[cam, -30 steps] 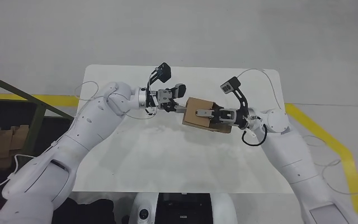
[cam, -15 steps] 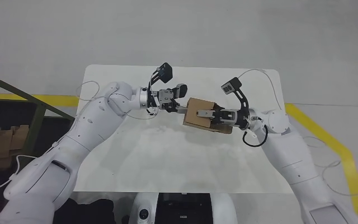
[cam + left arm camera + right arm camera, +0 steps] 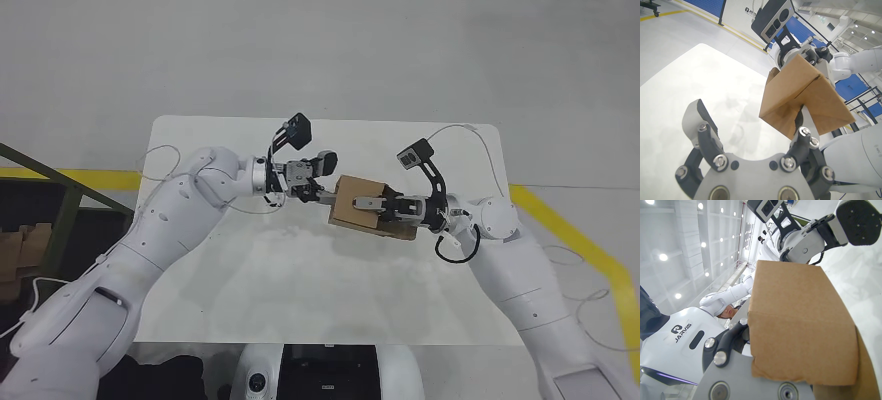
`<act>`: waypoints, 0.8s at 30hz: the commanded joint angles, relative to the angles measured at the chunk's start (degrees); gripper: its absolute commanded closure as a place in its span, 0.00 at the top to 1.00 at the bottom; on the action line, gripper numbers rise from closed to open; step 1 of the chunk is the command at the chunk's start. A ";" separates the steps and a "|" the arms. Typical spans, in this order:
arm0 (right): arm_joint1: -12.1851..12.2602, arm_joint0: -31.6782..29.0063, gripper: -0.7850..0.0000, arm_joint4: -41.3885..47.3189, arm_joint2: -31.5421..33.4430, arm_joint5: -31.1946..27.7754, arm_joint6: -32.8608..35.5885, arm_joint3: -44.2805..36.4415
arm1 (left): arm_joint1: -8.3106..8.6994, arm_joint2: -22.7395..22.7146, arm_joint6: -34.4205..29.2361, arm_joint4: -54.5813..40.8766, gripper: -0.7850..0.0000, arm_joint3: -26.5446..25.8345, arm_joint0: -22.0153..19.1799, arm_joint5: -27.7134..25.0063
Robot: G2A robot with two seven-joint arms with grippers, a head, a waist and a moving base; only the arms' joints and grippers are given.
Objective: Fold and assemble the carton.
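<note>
The right gripper (image 3: 370,203) is grasping the carton (image 3: 352,213), holding it over the middle of the worktop (image 3: 300,290). The left gripper (image 3: 750,105) is sitting spread open at the carton's end, one finger (image 3: 806,119) touching the cardboard.

White table (image 3: 250,290) sits mid-frame on the grey floor (image 3: 320,50), a yellow floor line (image 3: 95,178) runs out from both its sides, and a dark green frame (image 3: 65,230) and small brown boxes (image 3: 22,250) crowd the left edge.
</note>
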 commanded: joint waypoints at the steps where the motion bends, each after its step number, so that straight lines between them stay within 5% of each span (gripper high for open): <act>1: -0.02 -0.02 0.00 -0.03 0.03 0.01 0.01 -0.01 | -0.08 -0.09 -0.06 -0.01 1.00 0.03 -0.03 -0.05; 15: 0.24 -0.25 0.00 -0.56 1.80 0.85 0.20 0.85 | 0.89 -4.42 1.26 2.07 1.00 1.65 1.53 -0.71; 24: 0.04 2.80 0.00 -4.79 -0.28 6.02 2.28 6.24 | 2.99 -10.59 6.66 12.30 1.00 -3.46 6.19 -2.06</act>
